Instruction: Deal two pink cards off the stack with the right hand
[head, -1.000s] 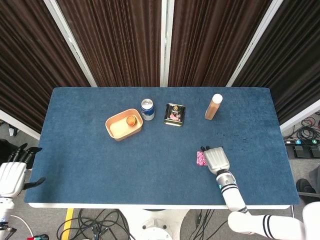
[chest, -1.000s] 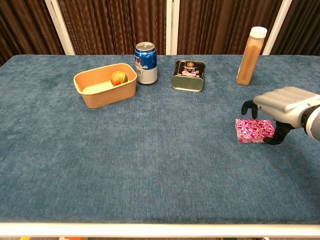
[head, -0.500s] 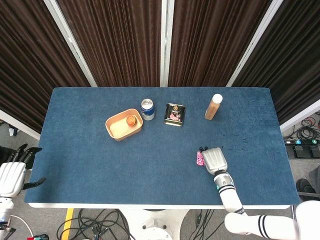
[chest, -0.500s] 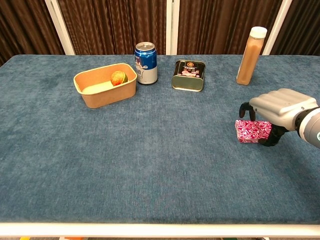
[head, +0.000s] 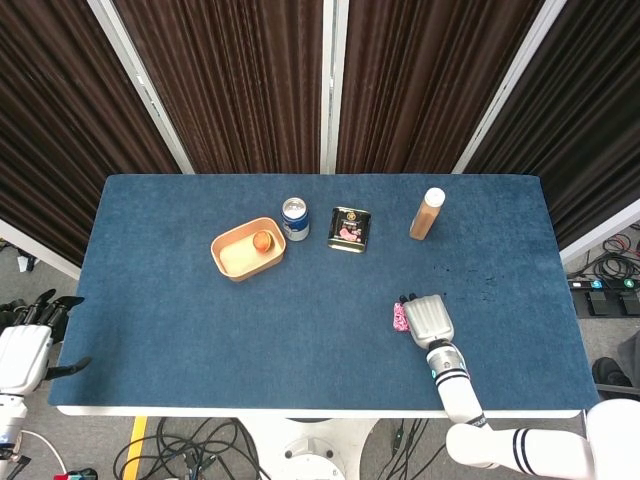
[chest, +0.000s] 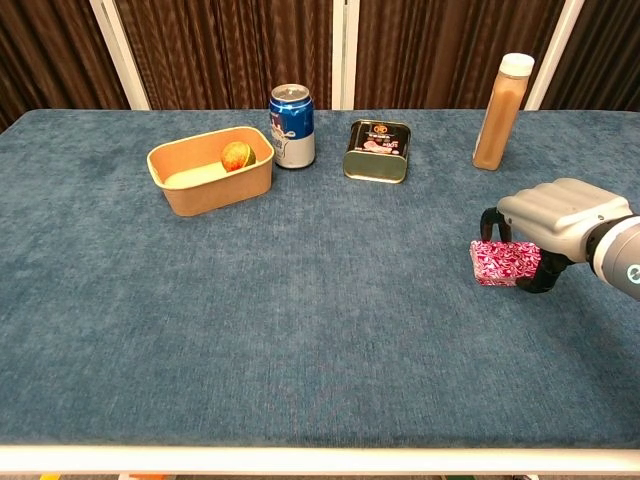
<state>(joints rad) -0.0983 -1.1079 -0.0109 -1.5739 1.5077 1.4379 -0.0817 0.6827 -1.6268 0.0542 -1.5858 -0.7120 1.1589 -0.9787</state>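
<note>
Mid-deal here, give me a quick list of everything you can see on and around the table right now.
card stack: one, pink patterned, right part of the table, under the right hand's fingers
tray: one, tan, back left of centre
fruit: one, orange-red, inside the tray
can: one, blue and silver, upright right of the tray
tin: one, dark with a pink label, right of the can
bottle: one, brown with a white cap, upright at back right
table: one, blue cloth top
curtains: dark brown, behind the table
cables: dark, on the floor in front
left hand: white, off the table's left edge, holding nothing
right hand: grey, arched over the card stack
</note>
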